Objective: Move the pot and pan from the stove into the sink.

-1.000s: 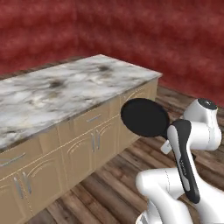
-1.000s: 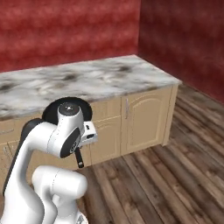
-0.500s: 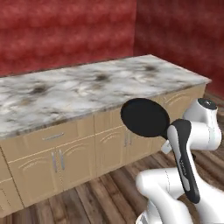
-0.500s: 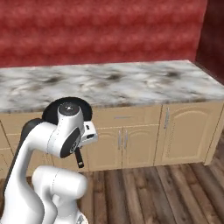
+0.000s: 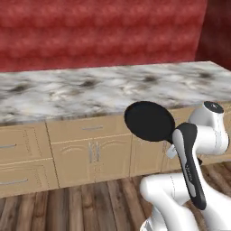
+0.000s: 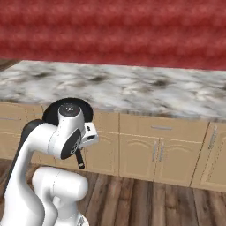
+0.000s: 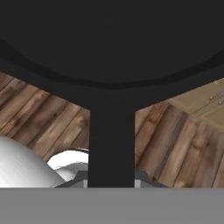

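Operator: At centre-right of the left base frame, where is the pan (image 5: 149,121)?

Technician: It is carried off the floor, in front of the cabinet fronts (image 5: 92,153), disc facing the camera. From the right base camera its black rim (image 6: 49,112) shows behind the arm's upper joint at left of centre, and the handle (image 6: 79,160) hangs below it.

Operator: State of the end effector?

Technician: Clamped narrow on the pan handle (image 7: 111,144), which runs up the middle of the hand frame to the dark pan body across the top. The wooden floor (image 7: 175,148) lies beneath.

Operator: Why hold it that way?

Technician: Judgement: gripping the handle keeps the pan tucked close to the arm for transport, limiting swing.

Operator: Destination?

Technician: The marble worktop (image 5: 103,88) spans the middle of both base frames under the red wall (image 6: 114,31). Judgement: the carry to the sink is under way; the pot follows.
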